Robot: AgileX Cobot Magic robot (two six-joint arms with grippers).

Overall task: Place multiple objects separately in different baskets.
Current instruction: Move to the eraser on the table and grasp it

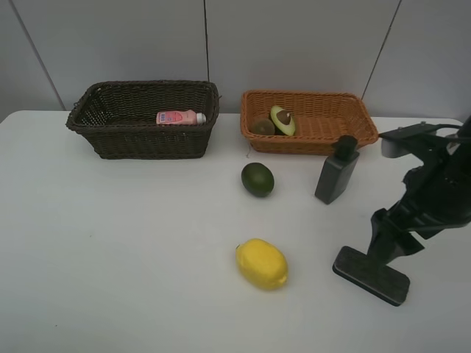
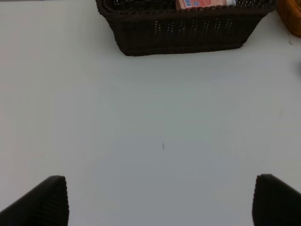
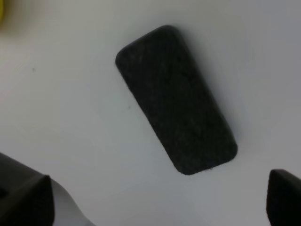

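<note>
A dark slab (image 3: 176, 101) lies flat on the white table (image 1: 132, 243), right of the yellow lemon (image 1: 261, 264). Its long axis is slanted, with one short end towards the lemon. The right gripper (image 3: 155, 207) hangs over the slab, spread wide and empty. The left gripper (image 2: 159, 202) is also spread and empty.

Behind the lemon to the left, a dark basket (image 1: 140, 140) holds a pink bottle (image 1: 179, 117). Behind it to the right, an orange basket (image 1: 316, 143) holds an avocado half (image 1: 282, 120) and a kiwi (image 1: 262, 126).

White table (image 1: 110, 250); grey panelled wall (image 1: 294, 44)
</note>
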